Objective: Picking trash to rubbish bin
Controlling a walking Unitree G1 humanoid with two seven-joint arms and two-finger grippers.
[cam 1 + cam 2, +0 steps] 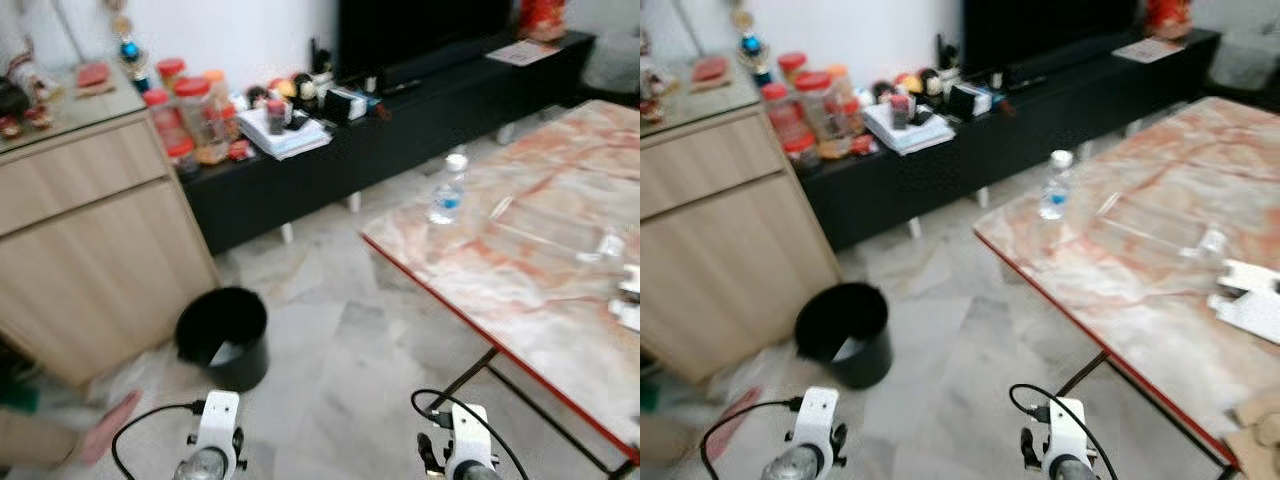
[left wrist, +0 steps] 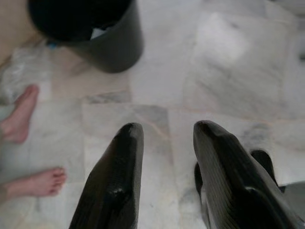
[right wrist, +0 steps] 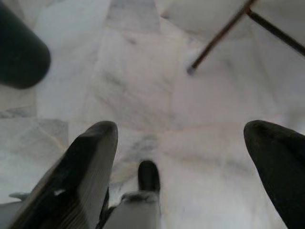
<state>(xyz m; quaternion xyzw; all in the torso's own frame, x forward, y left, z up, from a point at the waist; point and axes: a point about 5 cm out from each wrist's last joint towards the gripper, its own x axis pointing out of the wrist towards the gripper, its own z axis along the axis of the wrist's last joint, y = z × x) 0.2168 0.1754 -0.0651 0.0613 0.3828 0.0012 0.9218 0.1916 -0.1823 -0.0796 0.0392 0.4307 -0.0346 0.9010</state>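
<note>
Below, black round rubbish bin point(image 1: 222, 335) on marble floor; left gripper point(image 2: 164, 131) open, right gripper point(image 3: 181, 131) wide open.

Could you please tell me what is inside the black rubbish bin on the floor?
Inside the black rubbish bin a pale, whitish piece lies near the bottom, perhaps paper or plastic. The bin's dark wall hides the rest of the bottom, so I cannot tell what else it holds.

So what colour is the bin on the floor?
The bin is black, with something pale lying inside. It shows best in the left eye view.
</note>
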